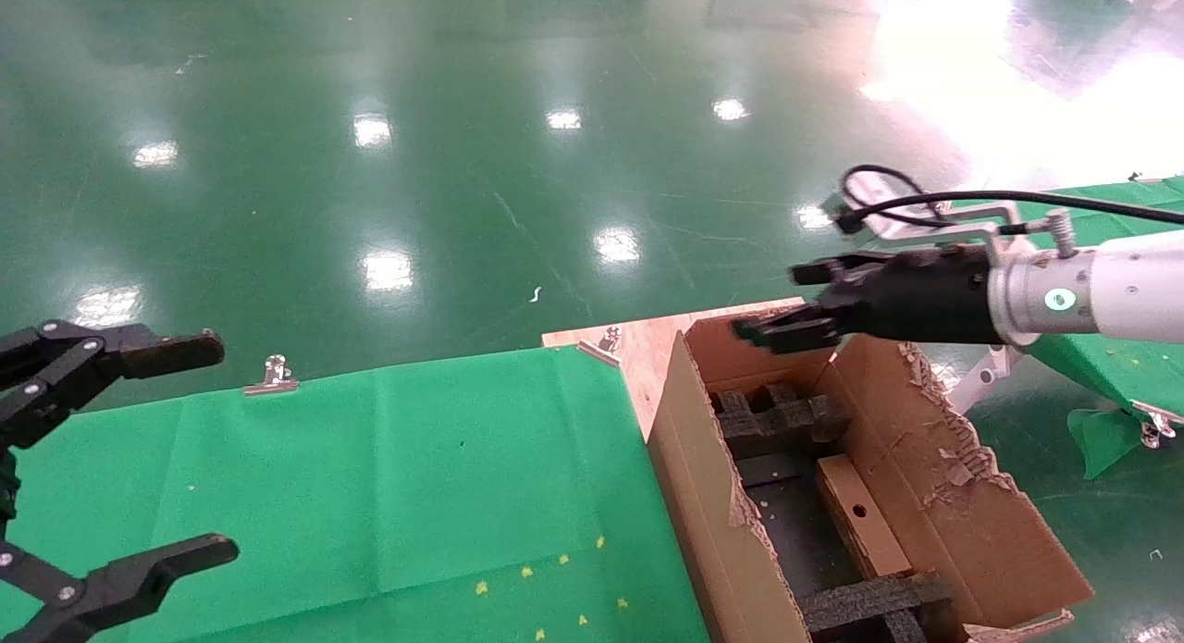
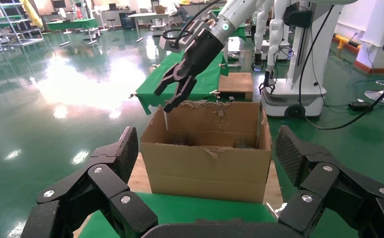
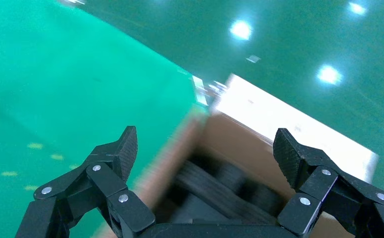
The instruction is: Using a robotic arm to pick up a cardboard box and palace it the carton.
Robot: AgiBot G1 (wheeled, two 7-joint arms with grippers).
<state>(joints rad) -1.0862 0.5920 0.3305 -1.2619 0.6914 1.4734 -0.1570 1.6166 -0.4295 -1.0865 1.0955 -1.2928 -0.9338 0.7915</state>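
Note:
The carton [image 1: 703, 495], large with ragged torn flaps, stands at the right end of the green table. Black foam inserts [image 1: 782, 416] lie inside it. The small cardboard box [image 1: 860, 518], with a round hole on top, lies inside the carton along its right wall. My right gripper [image 1: 782, 302], on the white arm, hovers open and empty above the carton's far end; it also shows in the left wrist view [image 2: 172, 96]. In the right wrist view the gripper [image 3: 207, 148] is over the blurred carton [image 3: 239, 134]. My left gripper [image 1: 217, 449] is open and empty, parked at the left, facing the carton [image 2: 205, 166].
A green cloth [image 1: 370, 467] covers the table, held by metal clips [image 1: 273, 375]. A bare wooden board [image 1: 647, 347] shows beside the carton. A second green table [image 1: 1110, 356] lies under the right arm. Another robot base [image 2: 294, 74] and a brown box [image 2: 235, 83] stand beyond the carton.

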